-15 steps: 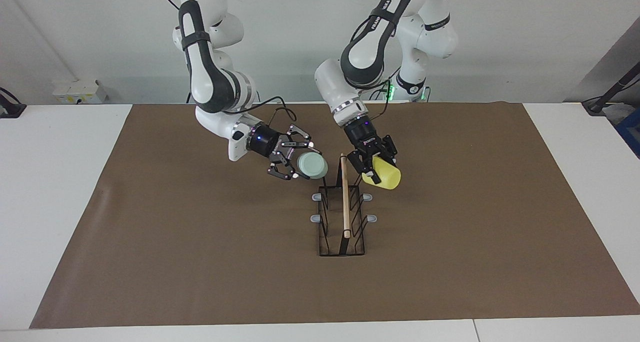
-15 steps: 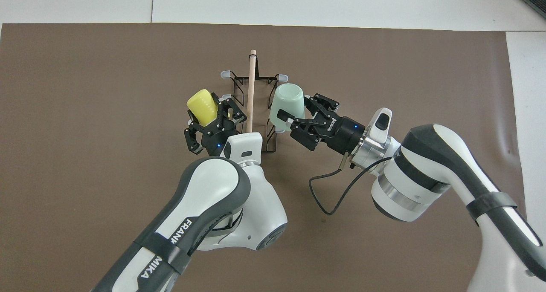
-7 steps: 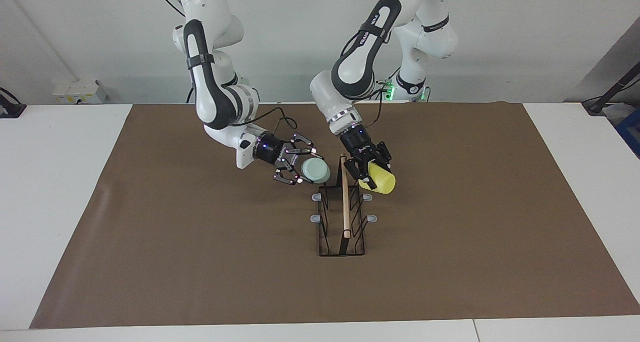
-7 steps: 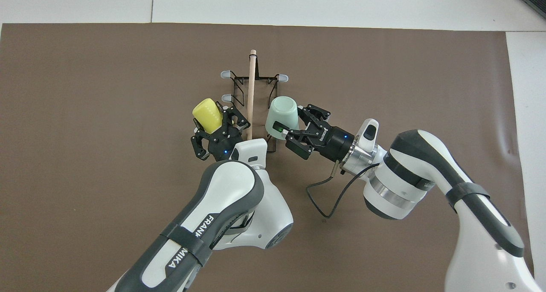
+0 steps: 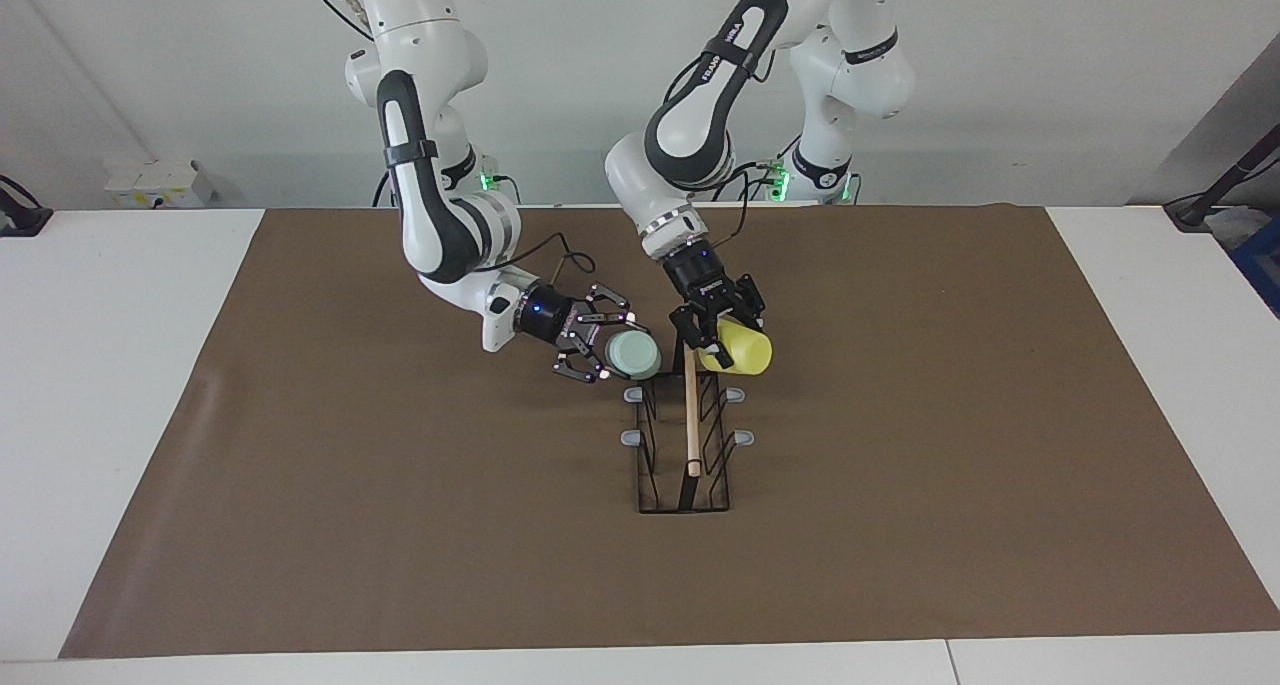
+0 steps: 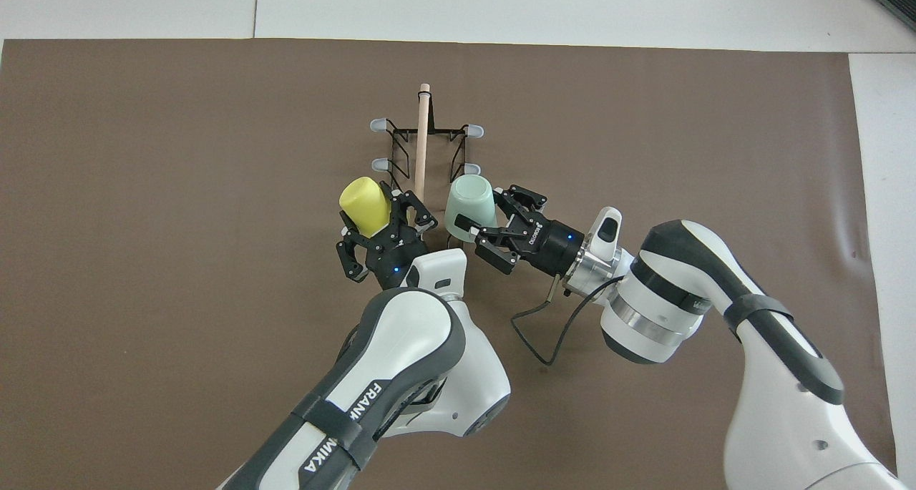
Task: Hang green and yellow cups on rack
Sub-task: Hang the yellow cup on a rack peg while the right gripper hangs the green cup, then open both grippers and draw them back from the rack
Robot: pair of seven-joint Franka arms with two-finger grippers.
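Brown mat fills mid-frame; both arms bend down to the rack at centre. Right gripper pinches the green cup. Left gripper is at the yellow cup; its grip is unclear.

Two robot arms reach over one counter covered by one brown mat. Two small cups are present: one yellow cup and one mint green cup. One black wire rack carries one wooden rod. Four grey prong tips are visible.
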